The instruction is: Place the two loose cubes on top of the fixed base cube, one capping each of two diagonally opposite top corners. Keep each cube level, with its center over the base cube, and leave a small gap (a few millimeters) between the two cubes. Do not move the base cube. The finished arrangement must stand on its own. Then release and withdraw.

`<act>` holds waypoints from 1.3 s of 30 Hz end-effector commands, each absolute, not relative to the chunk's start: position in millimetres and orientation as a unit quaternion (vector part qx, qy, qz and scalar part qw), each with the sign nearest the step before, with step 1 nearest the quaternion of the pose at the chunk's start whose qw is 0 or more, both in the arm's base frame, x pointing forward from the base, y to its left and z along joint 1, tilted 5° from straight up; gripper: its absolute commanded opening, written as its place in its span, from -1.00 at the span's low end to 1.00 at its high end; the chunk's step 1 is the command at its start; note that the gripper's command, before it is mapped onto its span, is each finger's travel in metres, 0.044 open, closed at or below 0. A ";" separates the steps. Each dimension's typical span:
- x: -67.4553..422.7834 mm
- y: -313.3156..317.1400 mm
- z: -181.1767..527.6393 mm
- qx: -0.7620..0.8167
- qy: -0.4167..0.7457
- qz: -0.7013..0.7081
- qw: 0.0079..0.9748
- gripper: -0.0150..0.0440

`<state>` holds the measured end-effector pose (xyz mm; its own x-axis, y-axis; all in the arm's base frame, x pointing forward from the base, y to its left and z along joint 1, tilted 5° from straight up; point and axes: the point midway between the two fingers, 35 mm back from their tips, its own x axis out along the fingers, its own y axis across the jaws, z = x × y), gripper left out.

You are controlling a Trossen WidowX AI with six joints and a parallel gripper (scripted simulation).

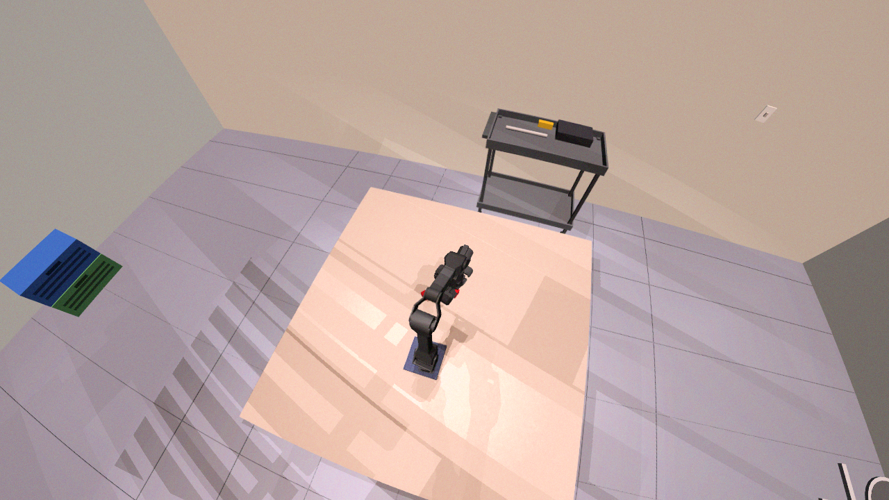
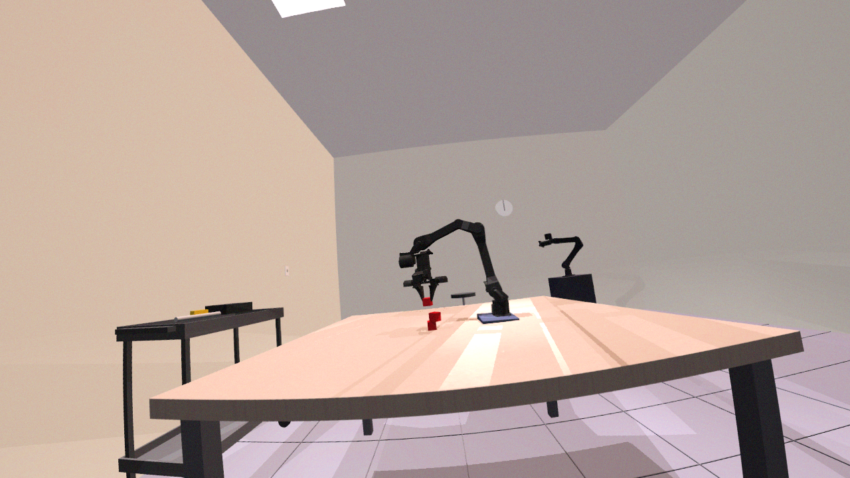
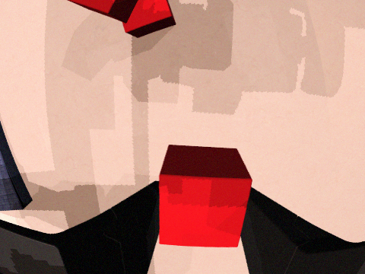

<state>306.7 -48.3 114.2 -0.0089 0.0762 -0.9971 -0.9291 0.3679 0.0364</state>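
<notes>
My gripper [image 2: 425, 296] [image 3: 201, 193] is shut on a red cube [image 2: 426, 301] [image 3: 205, 203] and holds it level, clear above the wooden table [image 2: 475, 368] [image 1: 509, 385]. Two more red cubes stand a little ahead. In the exterior view the upper cube [image 2: 436, 315] rests offset on the base cube [image 2: 431, 324]. In the top view the arm [image 1: 449, 273] hides the cubes, save small red bits beside it.
The arm's dark blue base plate [image 2: 498, 318] [image 1: 425, 363] sits on the table behind the cubes. A dark metal cart [image 1: 544, 152] [image 2: 196, 324] with small items stands off the table's far side. A second small arm on a black pedestal [image 2: 570, 285] stands beyond the table.
</notes>
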 end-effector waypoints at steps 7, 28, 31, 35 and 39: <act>303.7 -50.3 140.7 -0.378 0.570 0.418 0.598 -0.14; 309.9 -23.6 138.9 -0.187 0.666 0.235 0.682 -0.14; 310.6 -19.5 138.6 -0.156 0.676 0.204 0.690 -0.14; 311.5 -13.9 138.2 -0.114 0.687 0.163 0.698 -0.14; 312.3 -8.3 137.9 -0.071 0.696 0.122 0.704 -0.14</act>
